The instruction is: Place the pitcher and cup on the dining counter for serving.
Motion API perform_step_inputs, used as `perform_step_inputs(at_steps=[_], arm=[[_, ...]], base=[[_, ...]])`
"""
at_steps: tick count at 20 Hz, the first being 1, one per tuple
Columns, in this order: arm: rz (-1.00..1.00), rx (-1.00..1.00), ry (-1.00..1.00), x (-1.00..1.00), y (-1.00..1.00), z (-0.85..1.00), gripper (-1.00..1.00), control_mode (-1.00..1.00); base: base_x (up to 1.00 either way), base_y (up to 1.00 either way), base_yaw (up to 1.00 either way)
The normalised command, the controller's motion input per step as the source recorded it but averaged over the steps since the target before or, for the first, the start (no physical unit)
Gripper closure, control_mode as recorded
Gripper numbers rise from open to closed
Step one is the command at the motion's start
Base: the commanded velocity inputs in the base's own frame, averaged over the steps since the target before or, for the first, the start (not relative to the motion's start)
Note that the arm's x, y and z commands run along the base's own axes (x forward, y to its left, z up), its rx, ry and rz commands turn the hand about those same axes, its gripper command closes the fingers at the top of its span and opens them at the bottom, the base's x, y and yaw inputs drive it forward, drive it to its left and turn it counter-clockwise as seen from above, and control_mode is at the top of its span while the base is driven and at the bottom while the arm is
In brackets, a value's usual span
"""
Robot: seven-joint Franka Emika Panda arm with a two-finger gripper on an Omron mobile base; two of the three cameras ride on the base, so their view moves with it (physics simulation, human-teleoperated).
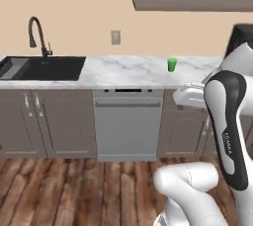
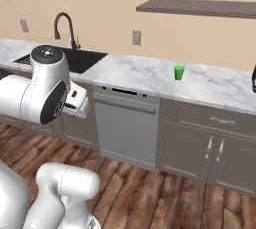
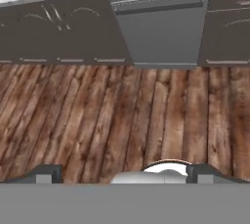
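Robot stands back from the kitchen run, nothing yet in hand.

From the left: a black sink (image 1: 42, 68) with a dark curved tap (image 1: 38, 35), a grey dishwasher front (image 1: 127, 121), then the small bright green tapered cup (image 1: 171, 64) upright on the white marble worktop (image 1: 123, 72). The gripper (image 3: 122, 175) points at the wood floor (image 3: 97, 120), fingertips apart, holding nothing. From this far off, I judge a reach would fall short or tip the cup.

We see a smooth green plastic-looking cup (image 1: 171, 64) on the glossy marble-veined table (image 1: 128, 72), matt grey cabinet fronts (image 1: 47, 121), and a rough-grained wooden floor (image 3: 122, 115).
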Motion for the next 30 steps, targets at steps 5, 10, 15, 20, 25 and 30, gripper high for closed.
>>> perform_step_inputs(at_steps=[5,10,15,20,25,30], arm=[[0.00,0.00,0.00,0.00,0.00,0.00,-1.00,1.00],[0.00,0.00,0.00,0.00,0.00,0.00,-1.00,1.00],[0.00,0.00,0.00,0.00,0.00,0.00,-1.00,1.00],[0.00,0.00,0.00,0.00,0.00,0.00,-1.00,1.00],[0.00,0.00,0.00,0.00,0.00,0.00,-1.00,1.00],[0.00,-0.01,0.05,0.04,0.00,0.00,-1.00,-1.00]], base=[[1.00,-0.06,-0.36],[1.00,-0.14,-0.22],[1.00,-0.53,-0.23],[0.95,-0.49,-0.14],[0.68,-0.26,-0.04],[0.18,-0.11,0.00]])
